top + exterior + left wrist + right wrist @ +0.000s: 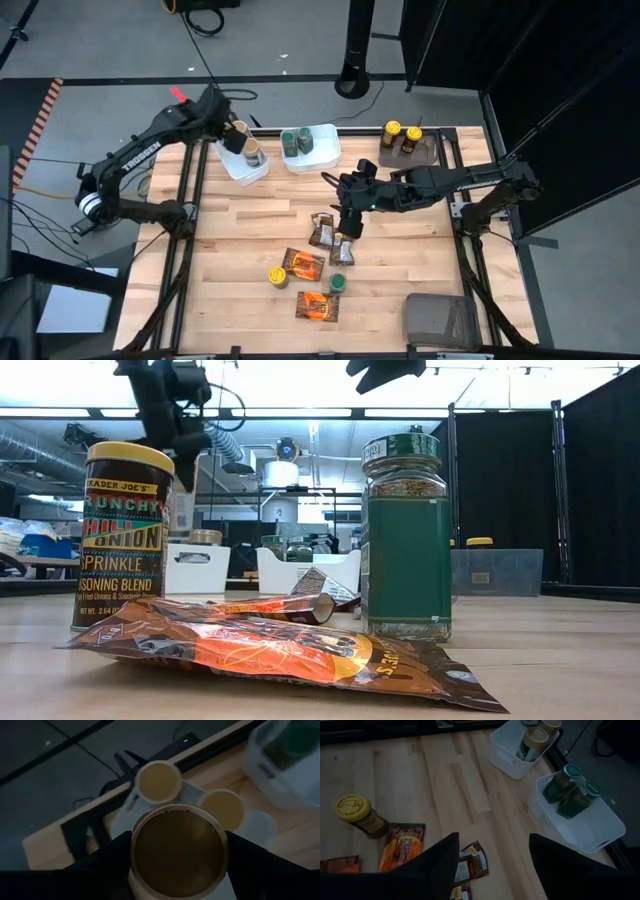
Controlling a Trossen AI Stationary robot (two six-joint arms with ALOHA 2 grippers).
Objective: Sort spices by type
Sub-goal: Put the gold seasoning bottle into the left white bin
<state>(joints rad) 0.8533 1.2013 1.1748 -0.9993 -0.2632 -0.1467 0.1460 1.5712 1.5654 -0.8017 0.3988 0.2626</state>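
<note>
My left gripper (238, 137) hangs over the far-left white tub (243, 163), its fingers clamped on a tan-lid jar (177, 851). Two more tan-lid jars (159, 781) stand right under it, so if I drop too fast the jar could bump them and tip over. My right gripper (350, 222) waits above the small brown packets (325, 231) in the middle of the table (240, 280), fingers apart. A yellow-lid jar (277, 275), a green-lid jar (337, 284) and orange packets (303, 265) lie unsorted near the front.

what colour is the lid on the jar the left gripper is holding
Tan, on the jar in the left gripper; clearest in the left wrist view.
</note>
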